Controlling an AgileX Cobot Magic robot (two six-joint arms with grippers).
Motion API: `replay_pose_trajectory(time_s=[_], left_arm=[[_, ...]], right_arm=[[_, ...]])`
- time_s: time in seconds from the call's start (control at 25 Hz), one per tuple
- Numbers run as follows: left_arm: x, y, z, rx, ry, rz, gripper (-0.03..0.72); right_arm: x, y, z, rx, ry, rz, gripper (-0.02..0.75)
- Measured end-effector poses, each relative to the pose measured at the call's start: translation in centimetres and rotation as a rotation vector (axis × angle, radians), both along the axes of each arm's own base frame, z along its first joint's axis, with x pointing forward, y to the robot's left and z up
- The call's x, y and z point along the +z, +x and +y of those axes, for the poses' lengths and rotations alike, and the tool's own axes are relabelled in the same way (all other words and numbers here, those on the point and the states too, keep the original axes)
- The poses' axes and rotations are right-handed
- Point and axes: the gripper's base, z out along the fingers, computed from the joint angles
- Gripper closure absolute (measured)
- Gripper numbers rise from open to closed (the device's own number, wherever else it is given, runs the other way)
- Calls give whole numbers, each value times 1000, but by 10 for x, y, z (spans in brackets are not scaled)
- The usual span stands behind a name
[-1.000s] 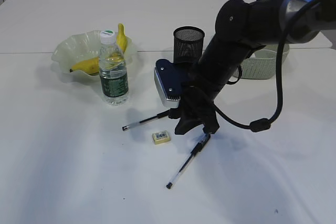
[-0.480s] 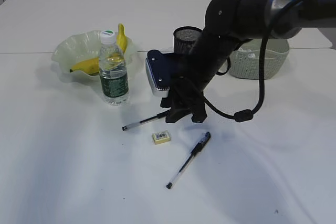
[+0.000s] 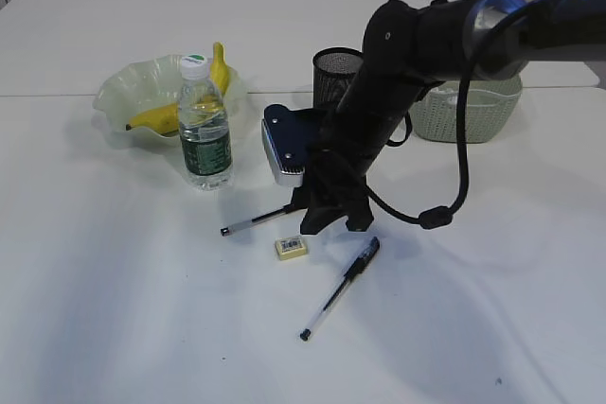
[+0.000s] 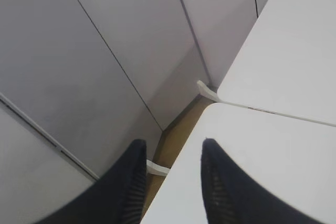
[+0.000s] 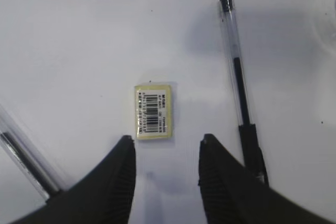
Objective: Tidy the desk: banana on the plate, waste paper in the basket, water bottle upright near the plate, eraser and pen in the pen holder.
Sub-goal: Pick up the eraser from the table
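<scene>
Step in hand, as judged: picking up the eraser [image 5: 153, 112] for the pen holder [image 3: 339, 71].

Right gripper [image 5: 165, 153]: fingers partly open, empty, poised over the worktop [image 3: 114, 309]. In the right wrist view the eraser lies flat, barcode up, at 12 o'clock from the gap between the fingers, just beyond the tips and untouched. One pen [image 5: 239, 85] lies at 2 o'clock, another pen [image 5: 23, 163] at 8 o'clock.

Left gripper [image 4: 170, 182]: fingers partly open, empty, at the worktop's edge, facing a wall.

The banana [image 3: 161, 116] lies in the plate [image 3: 118, 87]; the water bottle [image 3: 204, 125] stands upright just beside it.

Next move, as judged: advance toward 12 o'clock until the fingers straddle the eraser, descend, close. Avoid both pens.
</scene>
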Motion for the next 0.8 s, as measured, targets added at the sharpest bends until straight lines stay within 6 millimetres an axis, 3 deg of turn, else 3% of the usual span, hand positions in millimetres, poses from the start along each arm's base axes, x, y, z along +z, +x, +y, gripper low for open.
replay_pose_trajectory(time_s=[0.8], left_arm=[[0,0,0,-6,-1,-2,448]], right_arm=[[-9,0,4,-69,43,67,451]])
